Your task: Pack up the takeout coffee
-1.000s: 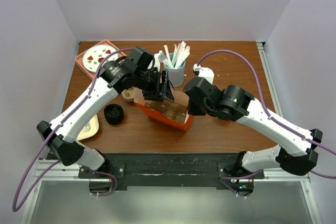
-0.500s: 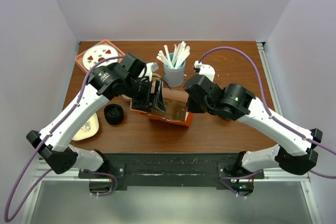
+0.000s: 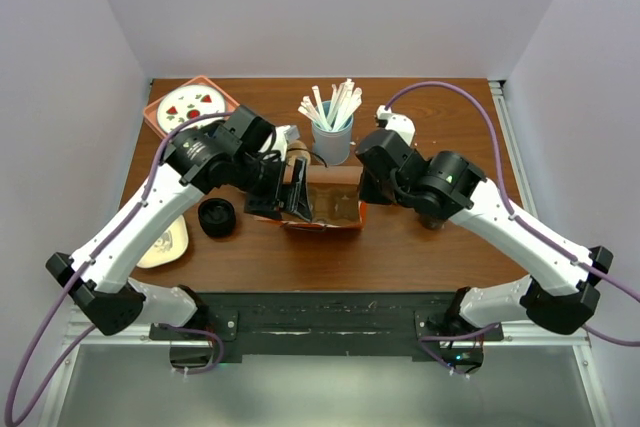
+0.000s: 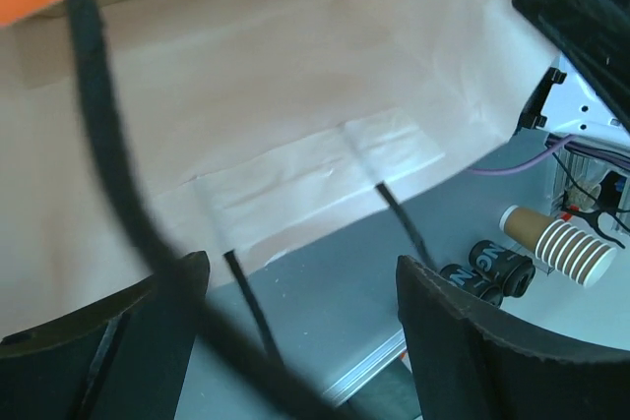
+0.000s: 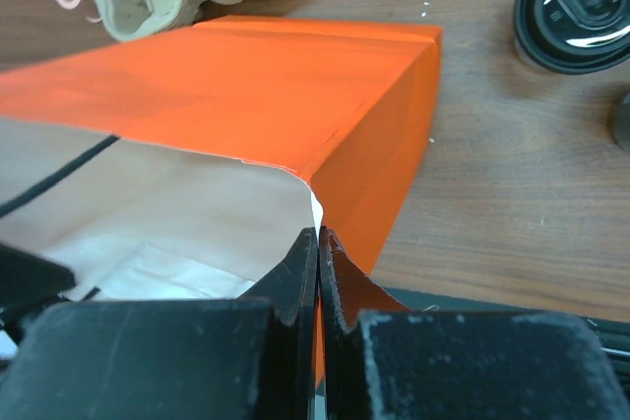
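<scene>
The orange paper bag (image 3: 330, 209) stands upright in the middle of the brown wooden table (image 3: 440, 252) with its mouth open to the overhead camera, and both arms are on it. At the bag's right end, the right gripper (image 5: 317, 243) is clenched tight on the top corner of the rim: a thin sliver of paper shows pinched between the two black fingers, and the orange side wall falls away below them. At the bag's left end, the left gripper (image 4: 302, 265) hangs released at the mouth, its fingers standing wide apart with nothing clamped. Its wrist camera looks straight onto the tan inner wall and a taped patch, and a black cord handle (image 4: 103, 145) loops across in front of the lens.

Beyond the bag's lower edge in that same view lies a stack of brown paper coffee cups with white rims, tilted on its side. It seems to be outside the bag, though the angle makes that hard to settle.

Behind the bag stands a pale blue cup full of white straws (image 3: 332, 139). Left of the bag sits a round black plastic lid (image 3: 217, 217), and at the bag's far left corner a beige pulp cup carrier (image 3: 165, 244). Off the bag's far left corner rests a pink tray (image 3: 160, 122).
</scene>
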You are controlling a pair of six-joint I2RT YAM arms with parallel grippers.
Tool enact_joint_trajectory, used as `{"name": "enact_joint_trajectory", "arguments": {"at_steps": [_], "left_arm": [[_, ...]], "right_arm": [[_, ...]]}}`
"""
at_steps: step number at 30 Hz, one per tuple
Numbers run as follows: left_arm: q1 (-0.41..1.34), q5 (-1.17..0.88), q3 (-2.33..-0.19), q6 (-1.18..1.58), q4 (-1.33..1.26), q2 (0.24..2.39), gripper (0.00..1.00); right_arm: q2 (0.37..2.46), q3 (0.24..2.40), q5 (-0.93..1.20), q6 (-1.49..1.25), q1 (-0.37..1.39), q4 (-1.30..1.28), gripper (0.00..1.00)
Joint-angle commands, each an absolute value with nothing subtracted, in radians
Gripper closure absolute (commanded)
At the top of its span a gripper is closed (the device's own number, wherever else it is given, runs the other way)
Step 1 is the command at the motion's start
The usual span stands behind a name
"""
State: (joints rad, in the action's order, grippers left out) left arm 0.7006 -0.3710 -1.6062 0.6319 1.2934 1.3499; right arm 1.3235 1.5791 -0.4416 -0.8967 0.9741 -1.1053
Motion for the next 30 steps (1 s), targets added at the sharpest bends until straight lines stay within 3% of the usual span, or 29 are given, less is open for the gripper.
{"name": "enact_joint_trajectory", "arguments": {"at_steps": [1,20,25,27,30], "left_arm": [[0.698,-0.433,-1.615,0.609,1.315,1.302,0.18],[0.654,-0.388,-1.745,0.607,1.316,1.304,0.16],[0.562,-0.267,-1.828,0.617,1.316,1.319,0.21],[0.508,-0.223,-1.876,0.632,1.313,1.325,0.28],[0.469,-0.175,-1.930,0.620,1.304,1.344,0.29]], "right_arm": [[1.308,1.578,-0.423,-0.868,0.934,-1.060,1.00],[1.293,1.555,-0.345,-0.821,0.919,-1.032,1.00],[1.275,1.522,-0.322,-0.776,0.916,-0.980,1.00],[1.281,1.526,-0.315,-0.769,0.910,-0.986,1.00],[1.302,1.545,-0.310,-0.750,0.908,-1.003,1.00]]}}
